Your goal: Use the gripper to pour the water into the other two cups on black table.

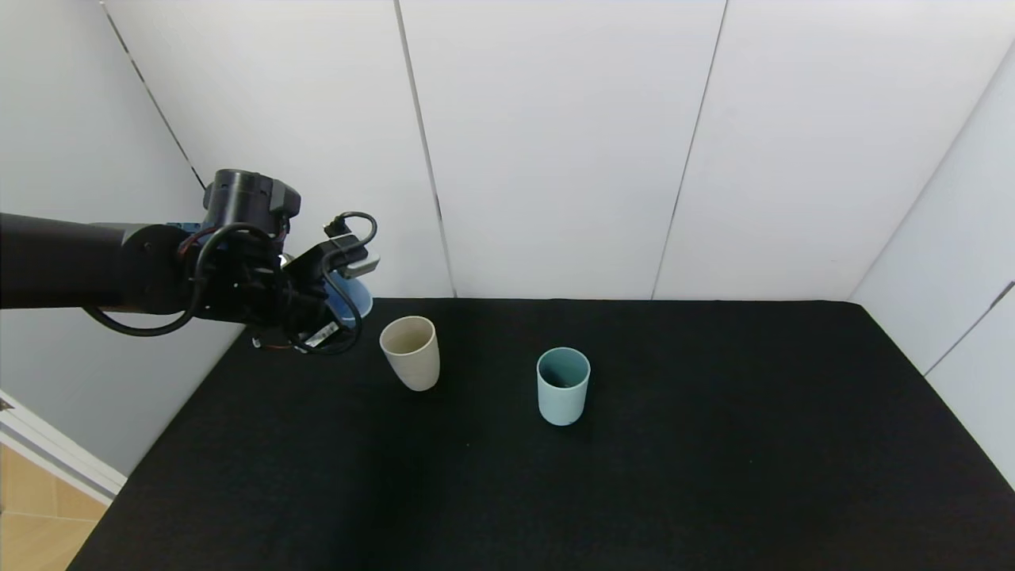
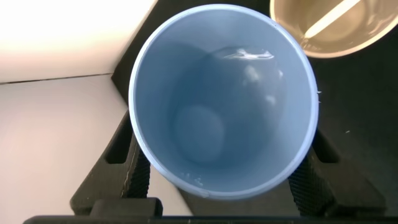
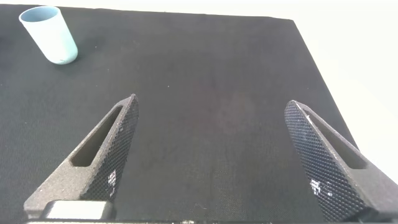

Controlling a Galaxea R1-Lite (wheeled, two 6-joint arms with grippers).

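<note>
The left claw [image 2: 221, 186] clamps a blue cup [image 2: 224, 99] holding water, raised above the counter [image 1: 714, 444] just left of the beige cup [image 1: 410, 352], the teal cup [image 1: 563, 386] further right, while the right claw [image 3: 214, 155] gapes wide.

The black table [image 1: 714, 476] is covered by a matte, cloth-like surface and is bounded at the back and right by white wall panels [image 1: 555, 143]. Two cups are stood upright on it, toward the back left. The beige cup [image 1: 410, 352] is placed nearer the left rear corner; the teal cup [image 1: 563, 385] is set to its right and slightly closer to the front, well apart from it. Both are seen with open mouths facing up. A strip of light wooden floor [image 1: 32, 515] is seen beyond the left front edge.
</note>
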